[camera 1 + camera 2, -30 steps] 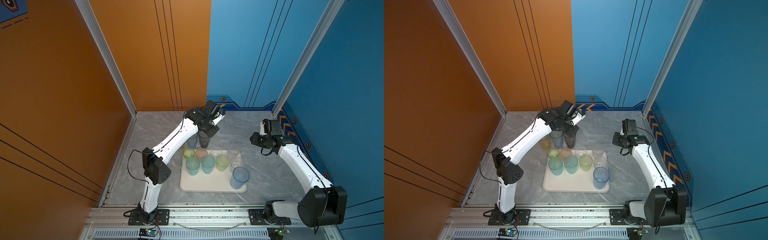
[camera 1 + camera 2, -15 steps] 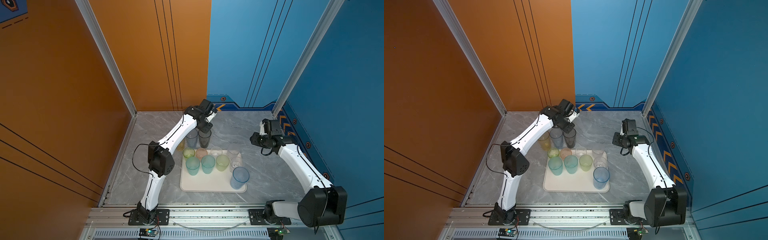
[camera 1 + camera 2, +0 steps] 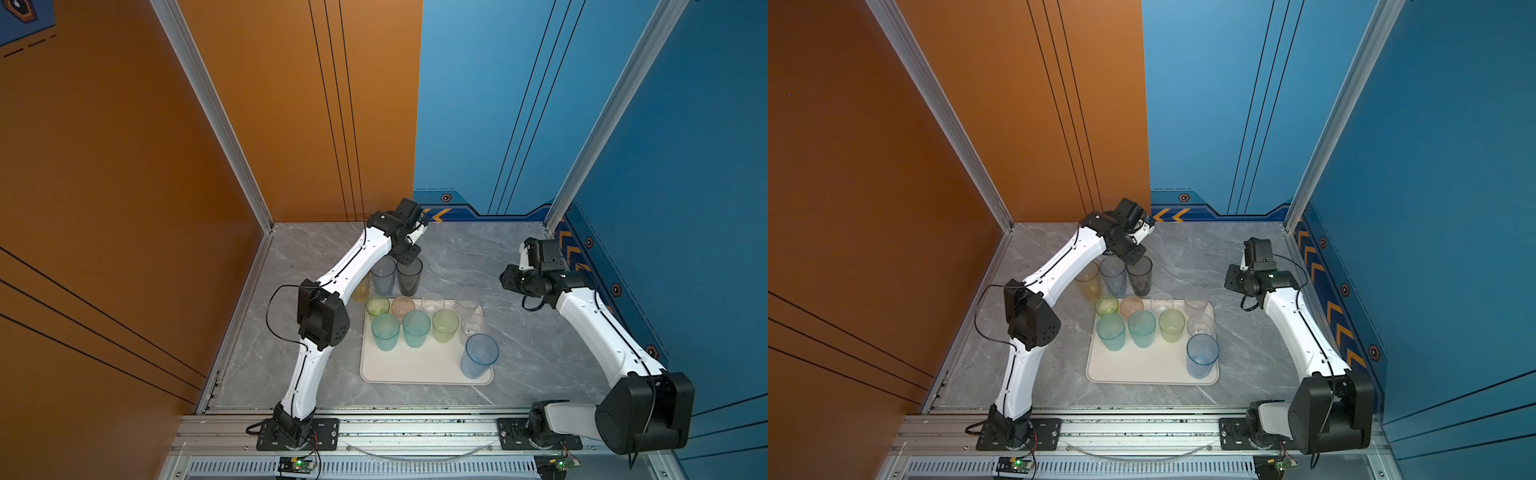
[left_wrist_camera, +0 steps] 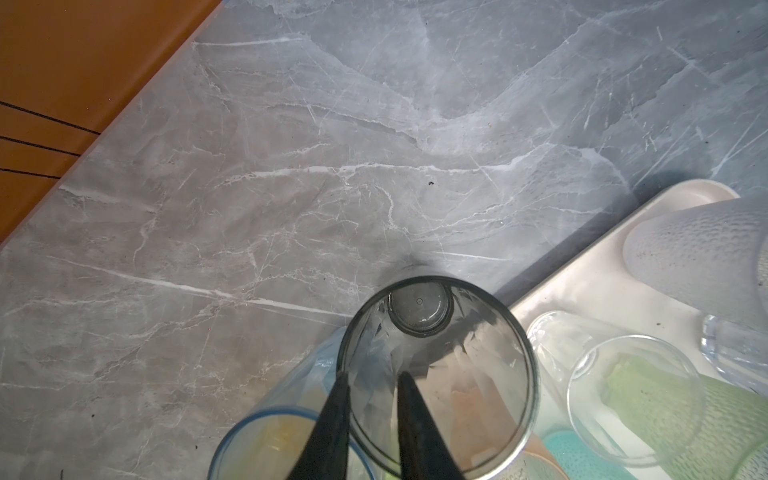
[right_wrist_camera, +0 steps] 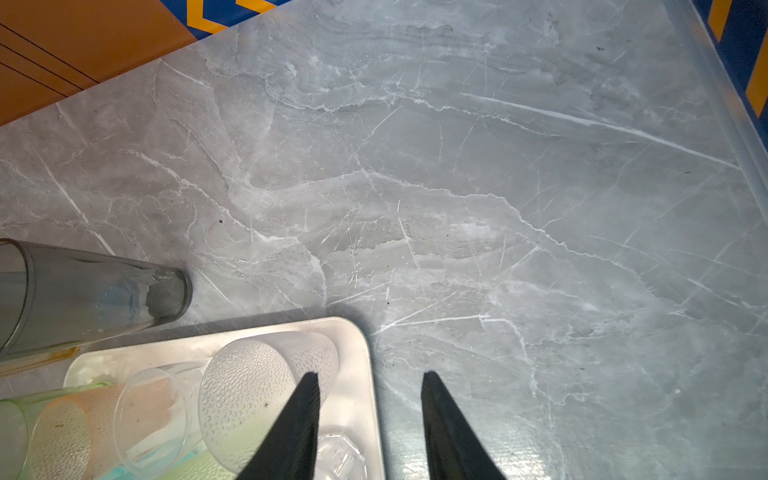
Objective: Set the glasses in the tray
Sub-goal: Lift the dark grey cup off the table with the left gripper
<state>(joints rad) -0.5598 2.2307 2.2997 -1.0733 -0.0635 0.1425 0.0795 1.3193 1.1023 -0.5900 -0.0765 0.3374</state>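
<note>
Tray (image 3: 415,368) lies flat on the grey marbled surface (image 3: 478,257), toward the front, between the two arms. Nine glasses stand upright in it.
- Far row, along the back rim: short green glass (image 3: 377,305), pink glass (image 3: 402,304), short clear glass (image 3: 432,301), and frosted glass (image 3: 467,298) in the far right corner.
- Middle row: teal glass (image 3: 385,332), second teal glass (image 3: 416,329), lime glass (image 3: 445,326), small clear glass (image 3: 471,326).
- Tall blue glass (image 3: 478,357) stands alone near the front right corner.

Three glasses are off the tray, upright on the surface in a tight row just beyond its far left corner: yellow glass (image 3: 1088,282), pale blue glass (image 3: 383,276) and smoky glass (image 3: 409,277). The smoky one is nearest the middle.

Left arm (image 3: 357,262) reaches over that row. Left fingers (image 4: 328,424) point down at the smoky glass, one outside the rim, one inside, the wall between them. The outer finger sits at the wall and the inner one stands off it with a visible gap. The fingers are slightly apart, not pinching. The glass's base rests on the surface.

Right arm (image 3: 590,316) is on the right side. Right fingers (image 5: 291,424) are apart with nothing between them, above the tray's far right corner and the bare surface beside it.
</note>
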